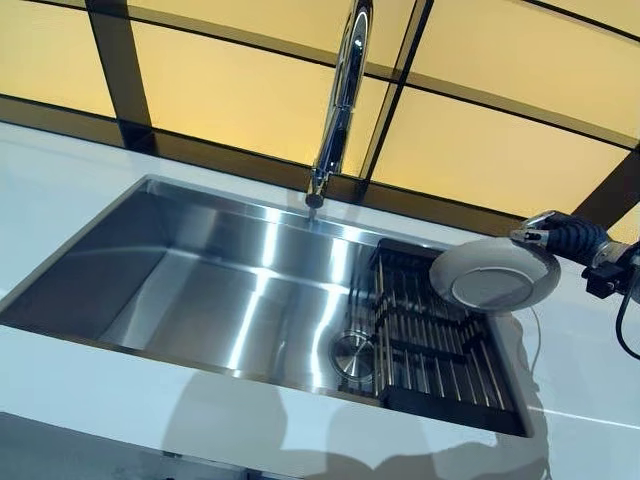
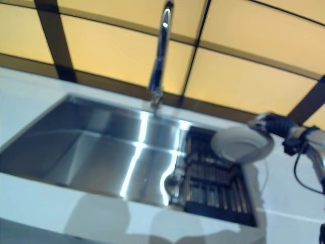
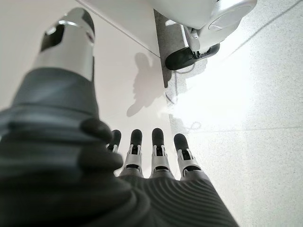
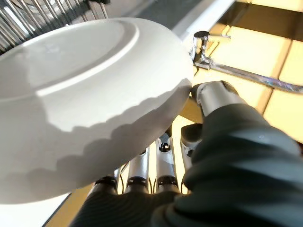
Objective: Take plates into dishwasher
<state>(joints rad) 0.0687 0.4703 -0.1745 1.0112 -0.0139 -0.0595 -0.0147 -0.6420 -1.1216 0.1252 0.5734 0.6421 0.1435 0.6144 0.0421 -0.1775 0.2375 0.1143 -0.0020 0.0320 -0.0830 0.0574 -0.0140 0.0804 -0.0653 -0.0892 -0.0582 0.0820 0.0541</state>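
Above the rack (image 1: 440, 340) at the sink's (image 1: 200, 280) right end, the right hand (image 1: 570, 238) pinches a white plate (image 1: 494, 274) by its rim, thumb on one face and fingers (image 4: 142, 166) behind, holding it tilted. Down by the floor (image 3: 246, 137), the left hand (image 3: 156, 156) hangs with straight, relaxed fingers.

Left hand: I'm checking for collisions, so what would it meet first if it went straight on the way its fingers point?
The left hand, fingers straight and holding nothing, points down at the white cabinet front; nothing shows in between, though depth is unclear.
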